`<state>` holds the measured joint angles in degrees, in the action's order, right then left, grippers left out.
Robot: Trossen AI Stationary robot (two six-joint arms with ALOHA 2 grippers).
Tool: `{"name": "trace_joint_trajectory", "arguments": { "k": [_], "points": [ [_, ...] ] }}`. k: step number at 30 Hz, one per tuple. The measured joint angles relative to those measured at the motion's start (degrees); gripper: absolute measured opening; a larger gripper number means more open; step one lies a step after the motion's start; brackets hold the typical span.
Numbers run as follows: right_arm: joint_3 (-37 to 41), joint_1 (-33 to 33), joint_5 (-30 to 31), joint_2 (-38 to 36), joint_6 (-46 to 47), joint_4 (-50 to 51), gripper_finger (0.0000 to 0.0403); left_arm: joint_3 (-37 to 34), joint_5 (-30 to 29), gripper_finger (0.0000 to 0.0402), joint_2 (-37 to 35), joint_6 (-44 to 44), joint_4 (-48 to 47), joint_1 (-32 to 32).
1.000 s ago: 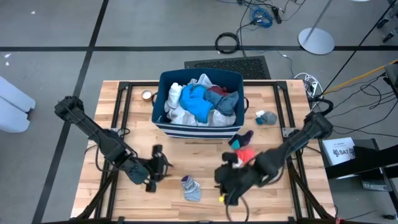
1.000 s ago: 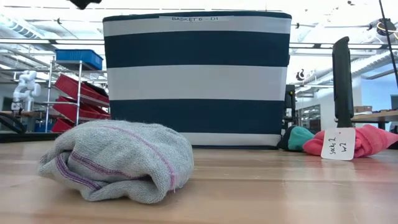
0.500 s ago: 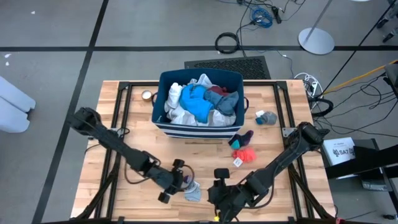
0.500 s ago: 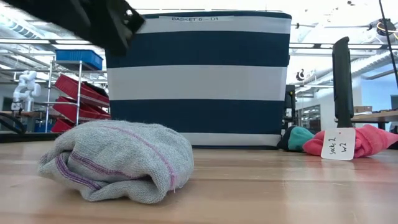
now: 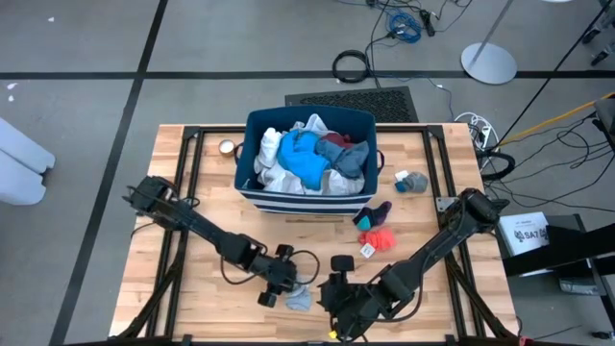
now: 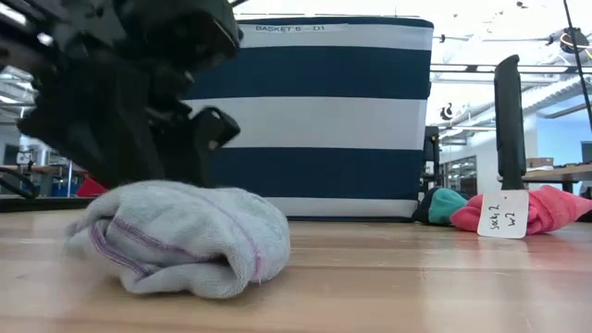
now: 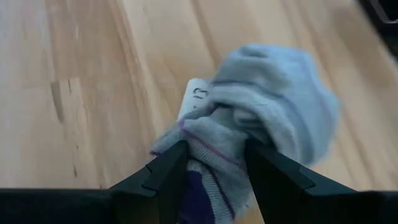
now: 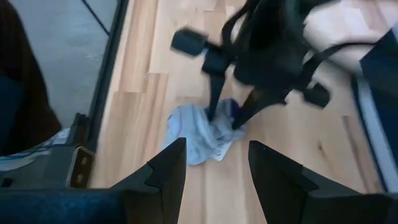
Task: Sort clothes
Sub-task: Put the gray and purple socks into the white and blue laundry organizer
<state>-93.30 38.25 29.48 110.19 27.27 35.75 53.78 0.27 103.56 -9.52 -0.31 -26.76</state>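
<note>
Grey sock (image 7: 261,118) between left gripper (image 7: 211,165) fingers.

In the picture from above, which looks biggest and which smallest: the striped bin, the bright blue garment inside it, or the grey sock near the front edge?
1. The striped bin, by far the largest.
2. The bright blue garment lying in it.
3. The grey sock, smallest; the left gripper covers part of it, so some is hidden.
</note>
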Motion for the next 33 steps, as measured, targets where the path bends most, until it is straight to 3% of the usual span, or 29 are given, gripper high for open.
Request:
{"name": "trace_joint_trajectory", "arguments": {
  "k": [8, 16, 24, 28, 33],
  "points": [
    [-0.01, -1.24, 2.67, 0.0, -0.56, 0.02, 0.0161, 3.71, -0.83, 0.0155, 5.95, 0.96, 0.41, 2.05],
    [6.24, -1.83, -5.56, -0.02, 2.26, -4.28, 0.0161, 6.35, -2.54, 0.0019, 5.1, 4.46, -4.62, 2.06],
    [17.55, -3.13, -7.5, 0.05, 0.1, -28.32, 0.0161, 6.47, -10.32, 0.0015, -0.18, 7.86, -4.88, 0.63],
    [17.82, -4.22, -6.68, 0.04, 0.87, -29.02, 0.0161, 6.47, -10.91, 0.0014, -0.41, 9.08, -3.48, 0.37],
    [17.84, -5.53, -0.56, 0.02, 5.18, -23.83, 0.0161, 6.47, -11.1, 0.0013, -0.17, 9.93, -3.38, 0.37]
  ]
}}
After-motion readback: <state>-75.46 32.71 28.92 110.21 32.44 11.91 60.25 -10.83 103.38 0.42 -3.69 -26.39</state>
